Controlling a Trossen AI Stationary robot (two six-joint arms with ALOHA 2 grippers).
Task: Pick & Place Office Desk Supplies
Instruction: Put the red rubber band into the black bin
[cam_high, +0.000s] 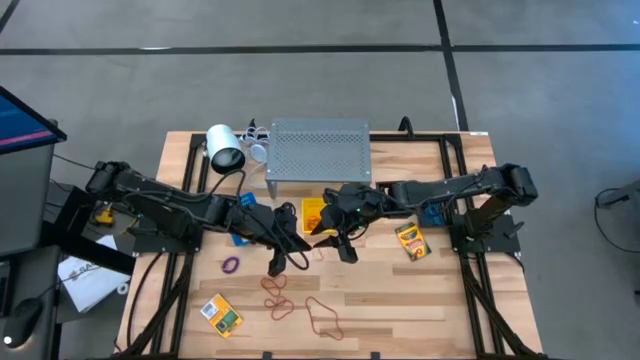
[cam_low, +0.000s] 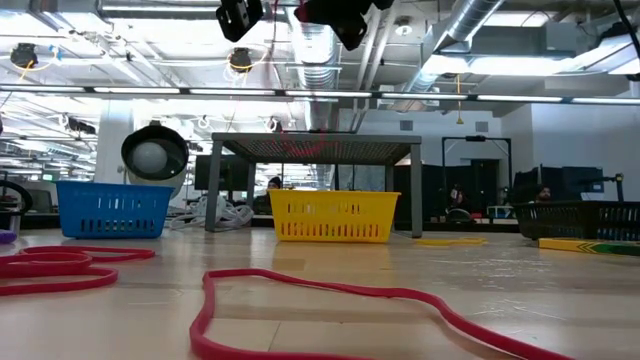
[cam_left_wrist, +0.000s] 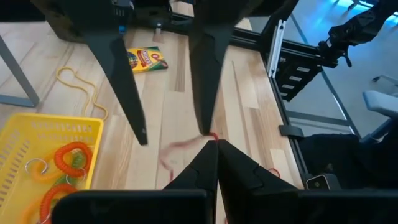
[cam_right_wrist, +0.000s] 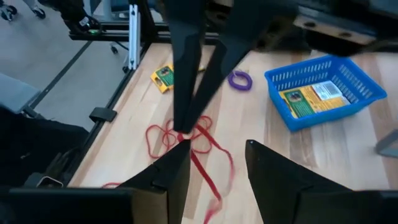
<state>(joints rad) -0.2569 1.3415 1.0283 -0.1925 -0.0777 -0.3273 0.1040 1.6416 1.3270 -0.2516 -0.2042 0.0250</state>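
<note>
Two dark arms meet over the middle of the wooden table (cam_high: 400, 290); the left gripper (cam_high: 278, 262) is pinched fully shut on a thin red rubber band (cam_right_wrist: 198, 146), lifted clear of the boards and hanging in a blur, while the right gripper (cam_high: 338, 243) hangs just beside it with its fingers spread and the band visible between them; it looks like a hand-over in mid-air, though that is a judgement.

The sorting appears partly done; the yellow bin (cam_left_wrist: 37, 143) already holds several orange and green loops, and the blue bin (cam_right_wrist: 323, 93) holds one crayon box (cam_right_wrist: 311, 99). Plenty is left on the boards: a purple band (cam_high: 231, 265), a tangle of red and brown bands (cam_high: 278, 298) near the front edge, a long red loop (cam_low: 330, 300) close to the low camera, a crayon box (cam_high: 222, 314) at the front left and another crayon box (cam_high: 411, 240) to the right.

Room is tight where the two grippers nearly touch, with the grey perforated shelf (cam_high: 320, 150) and the bins close behind; the front half of the table is more open, broken only by loose bands; the front-left box lies near the table's edge.
</note>
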